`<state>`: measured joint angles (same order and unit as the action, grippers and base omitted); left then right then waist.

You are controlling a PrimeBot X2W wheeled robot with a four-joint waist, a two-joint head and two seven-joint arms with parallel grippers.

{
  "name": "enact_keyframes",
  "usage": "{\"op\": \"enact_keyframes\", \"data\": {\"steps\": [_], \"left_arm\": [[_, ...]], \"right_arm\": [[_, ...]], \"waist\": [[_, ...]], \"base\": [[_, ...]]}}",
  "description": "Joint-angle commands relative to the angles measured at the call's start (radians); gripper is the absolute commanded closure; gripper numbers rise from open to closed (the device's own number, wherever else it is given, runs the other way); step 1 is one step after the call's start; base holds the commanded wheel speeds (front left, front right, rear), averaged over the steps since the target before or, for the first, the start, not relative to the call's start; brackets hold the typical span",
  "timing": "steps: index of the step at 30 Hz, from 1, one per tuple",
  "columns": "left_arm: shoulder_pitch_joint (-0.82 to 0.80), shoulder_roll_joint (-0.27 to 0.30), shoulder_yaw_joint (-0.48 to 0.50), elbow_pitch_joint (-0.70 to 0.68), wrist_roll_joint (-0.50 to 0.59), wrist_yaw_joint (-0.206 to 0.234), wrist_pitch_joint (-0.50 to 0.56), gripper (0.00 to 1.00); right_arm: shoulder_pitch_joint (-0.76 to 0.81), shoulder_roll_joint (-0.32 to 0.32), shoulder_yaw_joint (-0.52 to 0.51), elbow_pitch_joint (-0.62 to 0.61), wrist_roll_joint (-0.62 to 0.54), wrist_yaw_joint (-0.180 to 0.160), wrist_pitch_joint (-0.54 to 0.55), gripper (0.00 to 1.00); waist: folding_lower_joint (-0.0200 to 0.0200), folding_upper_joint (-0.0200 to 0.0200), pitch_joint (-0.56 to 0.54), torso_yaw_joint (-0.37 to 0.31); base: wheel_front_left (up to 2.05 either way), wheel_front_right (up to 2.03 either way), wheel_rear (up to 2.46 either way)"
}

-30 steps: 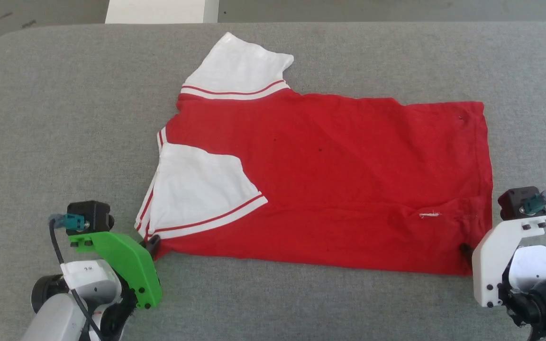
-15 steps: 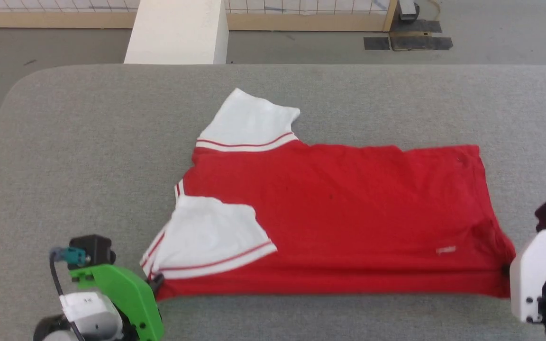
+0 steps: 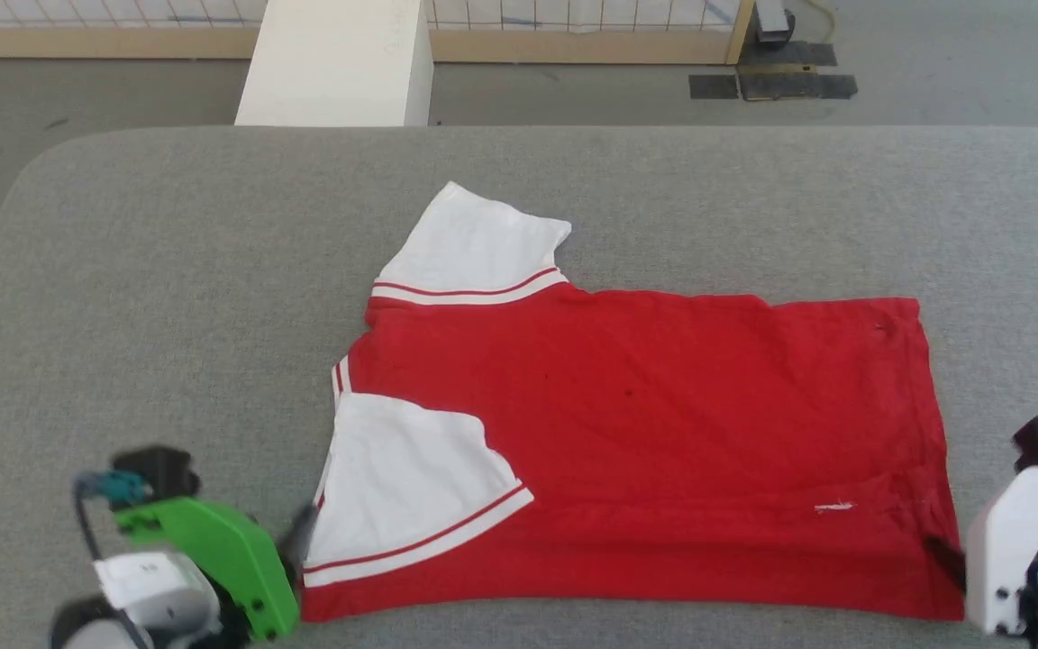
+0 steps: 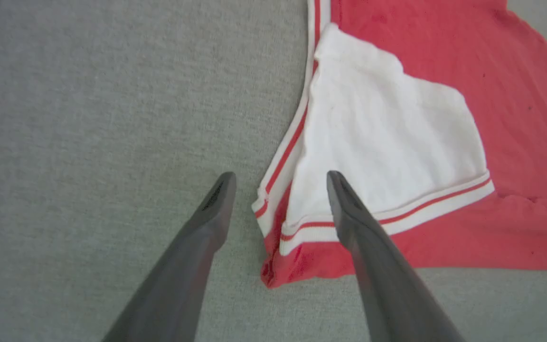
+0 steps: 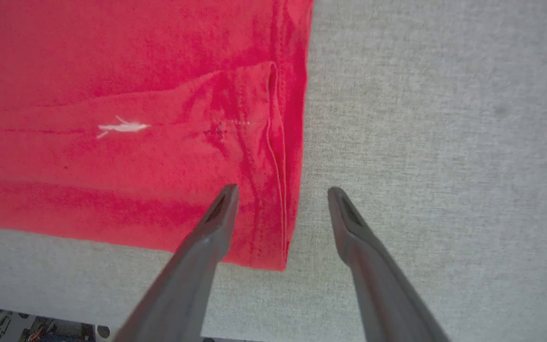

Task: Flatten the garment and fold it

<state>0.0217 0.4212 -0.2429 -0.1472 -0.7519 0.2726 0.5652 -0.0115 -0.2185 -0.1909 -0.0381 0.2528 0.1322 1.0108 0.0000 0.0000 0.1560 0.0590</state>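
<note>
The garment (image 3: 645,433) lies on the grey table (image 3: 168,297), plain red side up, its near edge folded over, one white sleeve (image 3: 474,243) sticking out at the back and the other (image 3: 402,487) laid on the red body. My left gripper (image 4: 280,183) stands open above the near left corner (image 4: 273,270), fingers astride the striped trim, gripping nothing. In the head view its green mount (image 3: 213,559) sits left of that corner. My right gripper (image 5: 283,194) is open over the near right corner (image 5: 273,247), one finger above the red cloth, the other above bare table.
A white block (image 3: 339,63) stands on the floor beyond the table's far edge. A dark mat (image 3: 771,86) and a wooden wall base (image 3: 573,41) lie farther back. Bare grey table surrounds the shirt on all sides.
Both grippers have let go of the near corners and opened. The cloth has settled flat, its right corner slackened. The head view tilted up earlier, showing the floor beyond.
</note>
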Motion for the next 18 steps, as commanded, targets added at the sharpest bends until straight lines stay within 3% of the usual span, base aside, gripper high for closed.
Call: {"op": "enact_keyframes", "data": {"steps": [1,4,9,14,18], "left_arm": [[-0.038,0.016,0.018,-0.025,0.026,-0.002,-0.026,0.00],[-0.095,0.027,0.054,-0.068,0.067,-0.002,-0.102,0.00],[-0.233,0.007,0.054,-0.046,0.145,-0.047,-0.271,0.00],[-0.391,-0.040,0.005,0.073,0.198,-0.124,-0.421,0.00],[-0.525,-0.080,-0.037,0.214,0.209,-0.183,-0.466,0.00]], "right_arm": [[-0.030,-0.003,-0.016,-0.019,0.014,-0.002,-0.016,0.00],[-0.081,-0.003,-0.060,-0.057,0.018,-0.002,-0.065,0.00],[-0.185,-0.006,-0.105,-0.089,-0.004,-0.002,-0.166,0.00],[-0.271,-0.011,-0.108,-0.091,-0.021,-0.002,-0.216,0.00],[-0.326,-0.008,-0.098,-0.096,-0.033,-0.002,-0.221,0.00]], "waist": [[0.0000,0.0000,-0.012,-0.009],[0.0000,0.0000,-0.017,-0.015],[0.0000,0.0000,0.000,-0.028],[0.0000,0.0000,0.047,-0.037],[0.0000,0.0000,0.105,-0.040]], "base": [[0.00,0.00,0.00],[0.00,0.00,0.00],[0.00,0.00,0.00],[0.00,0.00,0.00],[0.00,0.00,0.00]]}}
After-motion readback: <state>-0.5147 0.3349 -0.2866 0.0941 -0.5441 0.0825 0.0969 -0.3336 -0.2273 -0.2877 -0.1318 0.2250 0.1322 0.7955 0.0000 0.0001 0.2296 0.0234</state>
